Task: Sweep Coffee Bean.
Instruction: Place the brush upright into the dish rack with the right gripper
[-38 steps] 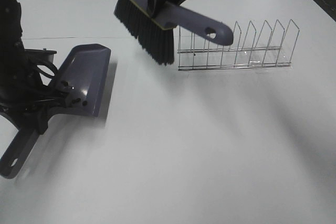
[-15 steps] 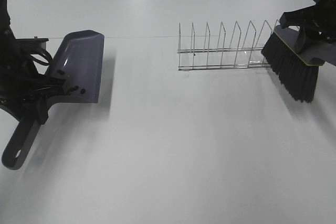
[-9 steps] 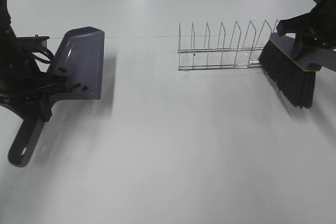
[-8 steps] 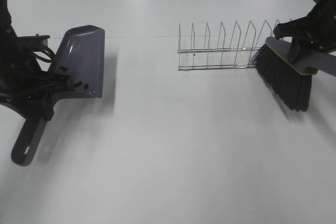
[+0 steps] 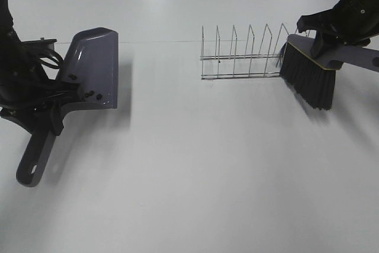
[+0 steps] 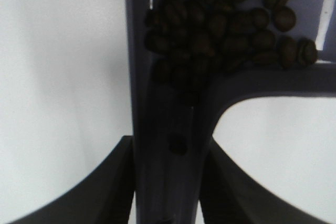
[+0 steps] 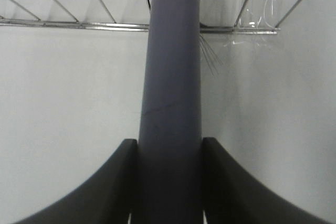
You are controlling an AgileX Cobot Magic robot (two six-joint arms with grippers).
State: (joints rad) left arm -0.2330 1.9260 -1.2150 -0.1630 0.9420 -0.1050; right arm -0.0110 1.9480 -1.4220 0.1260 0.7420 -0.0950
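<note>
Left gripper (image 5: 42, 106): clenched on the handle of the purple plastic dustpan (image 5: 93, 66). In the left wrist view the two dark fingers (image 6: 113, 182) press against both sides of the handle.

Dustpan: sits at the left side of the white table (image 5: 201, 170). Its blade faces away from the near table edge, and the handle with its hanging hole points toward that edge. A broad shadow falls on the table along its right side. Cannot tell whether the blade touches the surface.

Coffee beans (image 6: 220, 24): dark brown ovals heaped inside the dustpan, against its back wall where the handle joins. One bean lies apart in the handle's groove. From the high camera only a few dark specks (image 5: 89, 95) show at that back wall.

Right gripper (image 5: 333, 32): grasping the purple handle of the black-bristled brush (image 5: 308, 78). In the right wrist view the handle (image 7: 170, 77) is pinched tightly between both fingers.

Brush: bristles point downward at the right end of the thin silver wire rack (image 5: 243, 54), overlapping its last dividers. Its shadow lies close beneath. Contact with the table cannot be judged.

Wire rack: upright on the table, well apart from the dustpan. A scrap of clear film (image 7: 260, 3) shows at its base.
</note>
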